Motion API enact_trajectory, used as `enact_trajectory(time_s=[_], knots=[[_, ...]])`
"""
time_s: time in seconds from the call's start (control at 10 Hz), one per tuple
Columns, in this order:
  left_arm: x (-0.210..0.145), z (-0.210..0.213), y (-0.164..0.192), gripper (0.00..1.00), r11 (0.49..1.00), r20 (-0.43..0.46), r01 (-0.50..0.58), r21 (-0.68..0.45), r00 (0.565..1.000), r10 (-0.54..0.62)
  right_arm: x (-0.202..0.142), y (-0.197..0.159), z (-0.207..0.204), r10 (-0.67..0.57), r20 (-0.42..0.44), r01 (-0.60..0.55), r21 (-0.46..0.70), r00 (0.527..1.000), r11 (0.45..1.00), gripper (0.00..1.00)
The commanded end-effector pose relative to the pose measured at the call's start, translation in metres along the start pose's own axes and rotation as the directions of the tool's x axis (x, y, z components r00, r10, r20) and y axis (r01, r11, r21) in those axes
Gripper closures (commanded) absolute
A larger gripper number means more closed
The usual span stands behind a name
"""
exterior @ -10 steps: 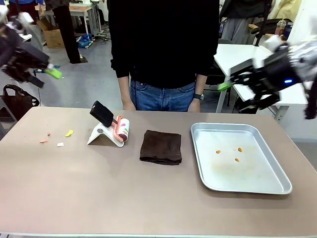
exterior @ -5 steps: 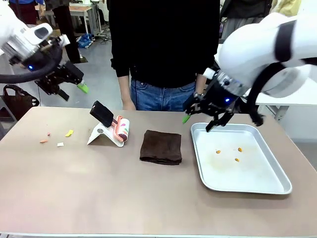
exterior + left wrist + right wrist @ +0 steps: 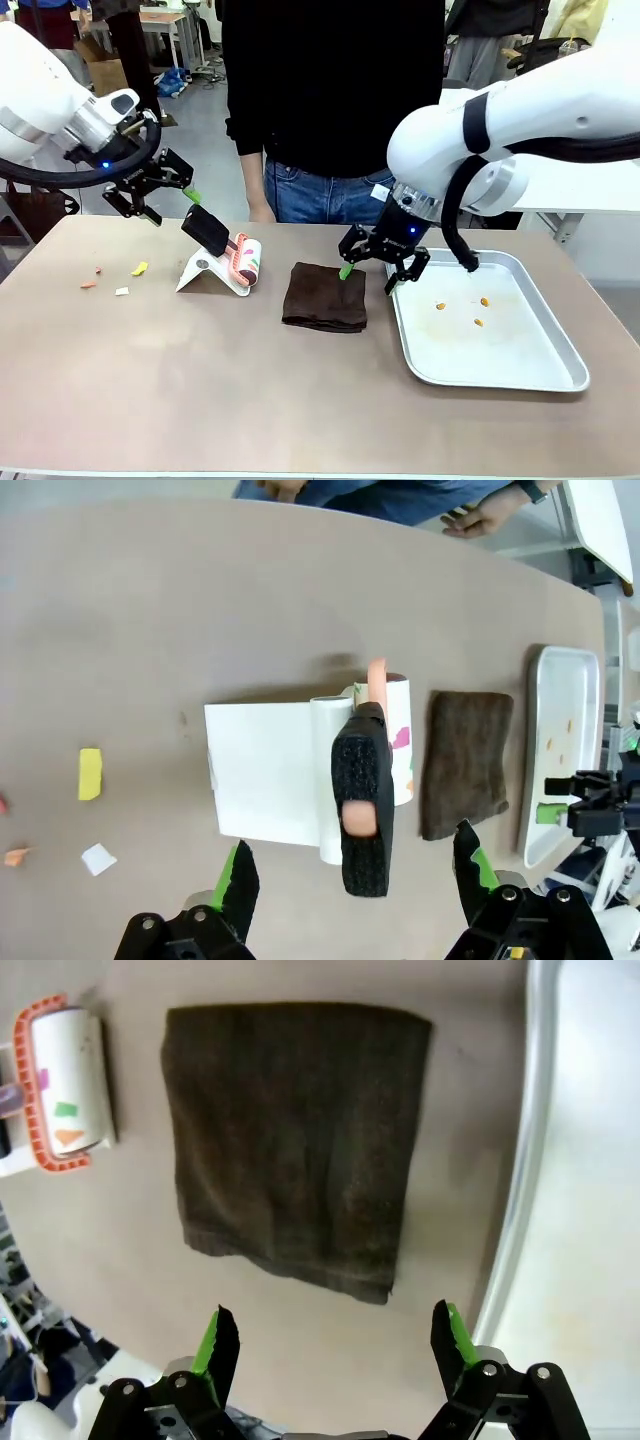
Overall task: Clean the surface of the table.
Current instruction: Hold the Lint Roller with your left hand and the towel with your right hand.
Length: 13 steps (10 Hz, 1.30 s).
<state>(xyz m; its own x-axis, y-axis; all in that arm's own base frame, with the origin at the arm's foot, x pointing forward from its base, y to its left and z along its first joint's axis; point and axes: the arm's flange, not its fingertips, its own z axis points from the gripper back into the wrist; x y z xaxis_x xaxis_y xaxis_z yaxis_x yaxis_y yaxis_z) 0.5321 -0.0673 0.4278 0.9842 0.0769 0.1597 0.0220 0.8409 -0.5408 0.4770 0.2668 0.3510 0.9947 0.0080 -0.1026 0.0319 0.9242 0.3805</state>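
So, both grippers look lined up for a pick and neither has hold of anything. The left gripper [image 3: 352, 842] hangs with its jaws wide apart on either side of the lint roller's [image 3: 245, 260] black handle [image 3: 362, 800]. The right gripper [image 3: 332, 1316], jaws just as wide, hovers over the near-right part of the brown cloth [image 3: 325, 297], right beside the tray [image 3: 520, 355]. My guess is roller for the left and cloth for the right. For the left, I'd come down square on the handle's middle and squeeze across its narrow sides, since the roller only rests on its white bent stand [image 3: 262, 780] and a skewed grab could tip the lot. For the right, I'd pinch a good bite of the cloth's edge so all the folded layers come up together, and stay off the tray's rim. The table [image 3: 200, 380] runs wide under everything, a smooth matte tan top with a few paper scraps [image 3: 140, 268] on its left part. The cloth is dark, fuzzy and folded roughly square, so it'll flop. The handle looks grainy with a peach oval patch, and the roll is white in an orange frame with coloured bits stuck on. The tray is silver metal with rounded corners, a raised lip and a few orange crumbs [image 3: 484, 301] inside.
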Motion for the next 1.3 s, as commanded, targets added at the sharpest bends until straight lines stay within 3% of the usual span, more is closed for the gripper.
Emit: enact_trajectory(time_s=[0.0,0.1,0.2,0.7,0.9,1.2], knots=[[0.003,-0.003,-0.001,0.00,1.000,0.003,-0.003,-0.009,1.000,0.004,0.002,0.007,0.004,-0.060,0.014,0.060,0.010,0.998,0.998,0.00],[0.000,-0.001,0.003,0.00,1.000,-0.016,0.028,0.002,0.999,-0.028,0.000,0.002,0.011,-0.078,0.058,0.077,0.014,0.995,0.997,0.00],[0.001,-0.004,0.002,0.00,1.000,-0.006,-0.004,0.000,1.000,0.004,0.002,-0.001,-0.003,-0.014,-0.005,0.014,0.001,1.000,1.000,0.00],[-0.001,-0.007,-0.002,0.00,1.000,-0.005,-0.014,0.012,1.000,0.014,0.002,0.000,-0.004,-0.024,-0.004,0.024,0.000,1.000,1.000,0.00],[0.006,-0.021,0.002,0.00,0.998,-0.018,-0.068,-0.019,0.998,0.067,0.012,0.010,-0.025,-0.008,-0.028,0.007,-0.022,1.000,1.000,0.00],[0.009,-0.033,0.006,0.00,0.997,-0.037,-0.053,-0.047,0.998,0.052,0.019,0.010,-0.046,-0.060,-0.039,0.057,-0.065,0.997,0.996,0.00]])
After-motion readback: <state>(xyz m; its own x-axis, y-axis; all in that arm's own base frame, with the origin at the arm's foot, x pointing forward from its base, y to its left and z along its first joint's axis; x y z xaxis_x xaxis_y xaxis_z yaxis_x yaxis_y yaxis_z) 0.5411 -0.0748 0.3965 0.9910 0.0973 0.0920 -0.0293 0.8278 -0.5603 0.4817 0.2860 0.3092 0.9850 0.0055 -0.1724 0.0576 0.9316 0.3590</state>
